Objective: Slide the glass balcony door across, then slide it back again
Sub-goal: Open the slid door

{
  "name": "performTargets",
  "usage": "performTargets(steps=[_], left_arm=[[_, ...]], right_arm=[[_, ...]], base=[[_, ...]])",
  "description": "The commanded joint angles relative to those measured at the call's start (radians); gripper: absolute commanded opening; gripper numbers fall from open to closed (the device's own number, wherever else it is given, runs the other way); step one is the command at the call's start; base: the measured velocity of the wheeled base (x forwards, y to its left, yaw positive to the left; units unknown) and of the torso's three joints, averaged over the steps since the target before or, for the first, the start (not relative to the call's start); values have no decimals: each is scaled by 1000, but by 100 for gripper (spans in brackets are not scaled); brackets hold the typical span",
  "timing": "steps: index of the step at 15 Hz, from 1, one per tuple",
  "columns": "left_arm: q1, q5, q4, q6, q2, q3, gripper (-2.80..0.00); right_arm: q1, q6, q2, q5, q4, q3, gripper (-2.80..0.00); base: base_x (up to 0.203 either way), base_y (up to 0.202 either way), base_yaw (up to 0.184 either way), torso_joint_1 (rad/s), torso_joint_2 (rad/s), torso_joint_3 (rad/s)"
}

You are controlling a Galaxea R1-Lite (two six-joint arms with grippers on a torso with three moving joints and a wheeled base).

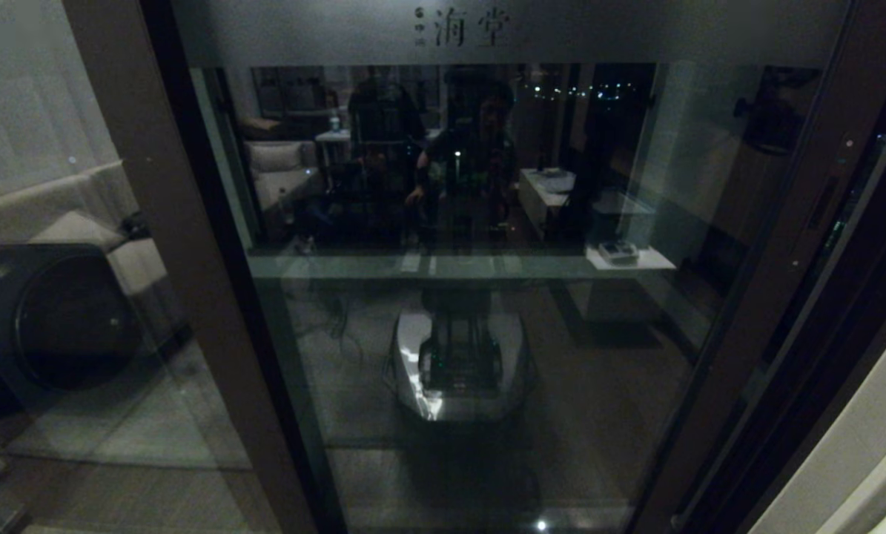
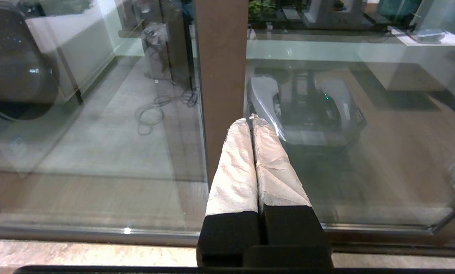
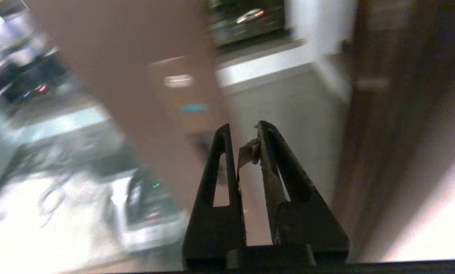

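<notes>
The glass balcony door [image 1: 772, 297] fills the head view: a tall pane in a dark brown frame with a frosted band [image 1: 561, 33] across the top. A slim dark handle [image 1: 821, 204] sits on its right stile. Neither gripper shows in the head view. My left gripper [image 2: 251, 120] is shut, its white-wrapped fingers pressed together and pointing at the brown left stile [image 2: 220, 68] close ahead. My right gripper [image 3: 242, 125] hangs near the blurred right stile [image 3: 136, 87], its black fingers a narrow gap apart with nothing between them.
A handle-less glass panel [image 1: 79, 319] stands to the left, with a dark round appliance [image 1: 57, 319] behind it. The floor track [image 2: 98, 230] runs along the door's foot. A pale wall [image 1: 858, 445] closes the right side. The glass reflects my base [image 1: 457, 363].
</notes>
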Motion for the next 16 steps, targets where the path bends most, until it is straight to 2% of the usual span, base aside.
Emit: performTargets(steps=[1,3,4,13,16], left_arm=[[0,0,1,0,0,0,-280],[0,0,1,-1,0,0,-280],[0,0,1,1,0,0,-280],[0,0,1,1,0,0,-280],[0,0,1,0,0,0,-280]], right_arm=[[58,3,64,-54,-41,-18,-280],[81,0,87,-156,-135,-13,-280],[83,-1,82,-165,-149,-3,-280],[-3,-61,9,-158,-130,12,-280],[3,-53,57,-95,-127,4,-280]], base=[[0,0,0,0,0,0],[0,0,0,0,0,0],[0,0,0,0,0,0],[0,0,0,0,0,0],[0,0,0,0,0,0]])
